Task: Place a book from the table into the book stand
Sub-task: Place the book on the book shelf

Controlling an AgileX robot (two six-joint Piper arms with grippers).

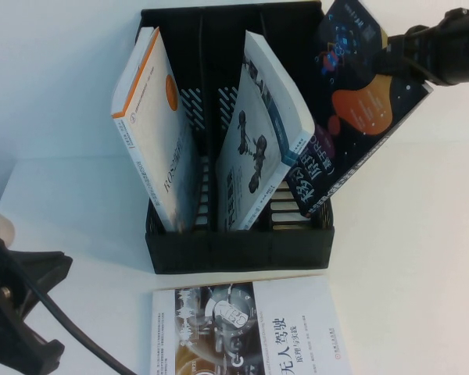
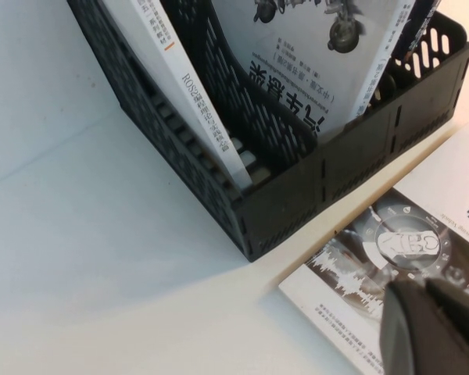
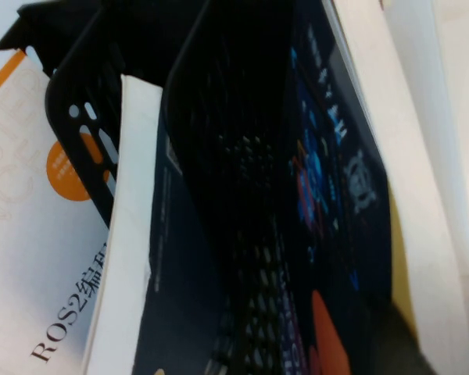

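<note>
My right pincer (image 1: 399, 58), at two o'clock, pinches the dark book (image 1: 356, 117) tilted so it slides into the stand (image 1: 242, 250); my left pincer (image 1: 16, 312), at seven o'clock, waits, and I cannot tell its grip.

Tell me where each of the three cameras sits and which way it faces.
High view: raised, angled down at the book stand; left gripper near left, right gripper holding the dark book.
Left wrist: low, facing the stand's front corner; a finger shows.
Right wrist: along the dark book into the stand.
All share the stand.
</note>
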